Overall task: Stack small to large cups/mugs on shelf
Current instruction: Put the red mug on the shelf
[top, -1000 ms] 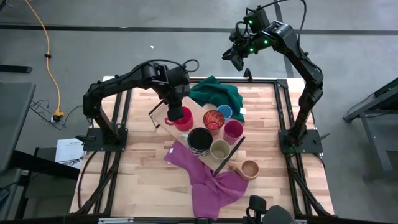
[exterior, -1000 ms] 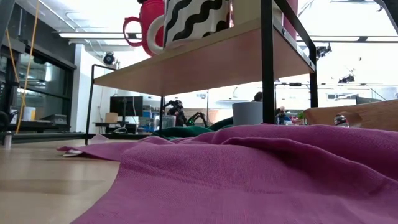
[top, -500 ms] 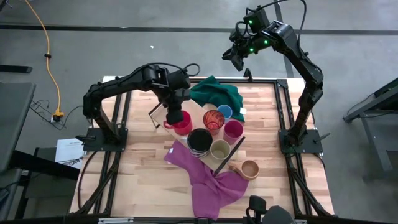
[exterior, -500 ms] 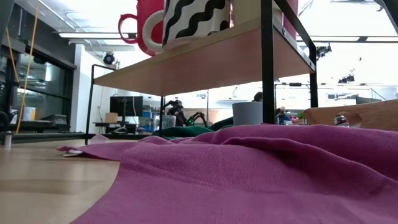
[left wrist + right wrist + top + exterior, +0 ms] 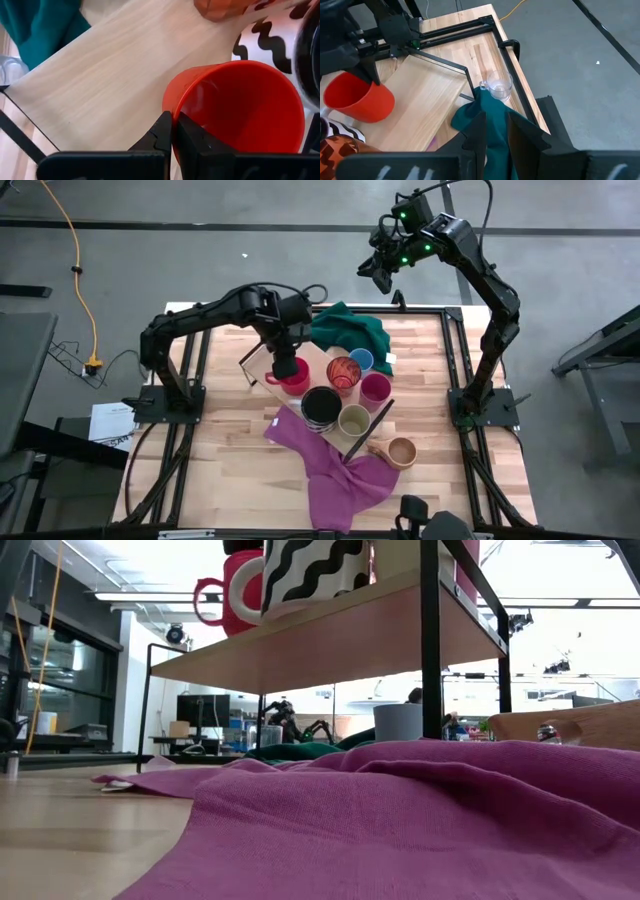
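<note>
So the left gripper (image 5: 172,131) is clamped tight on the rim of the red mug (image 5: 239,107), one finger inside the wall and one outside. From above, the mug (image 5: 291,373) sits right under the gripper at the left end of the shelf (image 5: 262,352), and in the right wrist view it hangs tilted from that arm over the bare board (image 5: 415,102). Whether its base actually touches the wood I honestly can't tell; the low view only shows its handle (image 5: 207,598) and part of its body poking out behind the black-and-white wavy mug (image 5: 310,570).

The rest of the cups are lined up along the shelf: the wavy black mug (image 5: 320,404) just beside the red one, the orange patterned cup (image 5: 343,372), the small blue cup (image 5: 361,360), the magenta cup (image 5: 375,389) and the olive-beige cup (image 5: 354,421). The tan mug (image 5: 401,451) is off the shelf, on the table by the purple cloth (image 5: 335,475). The clear glass mug (image 5: 499,85) sits at the table edge touching the green cloth (image 5: 347,330).

The right gripper (image 5: 491,131) is parked up high beyond the far edge of the table, fingers spread apart with nothing between them.
</note>
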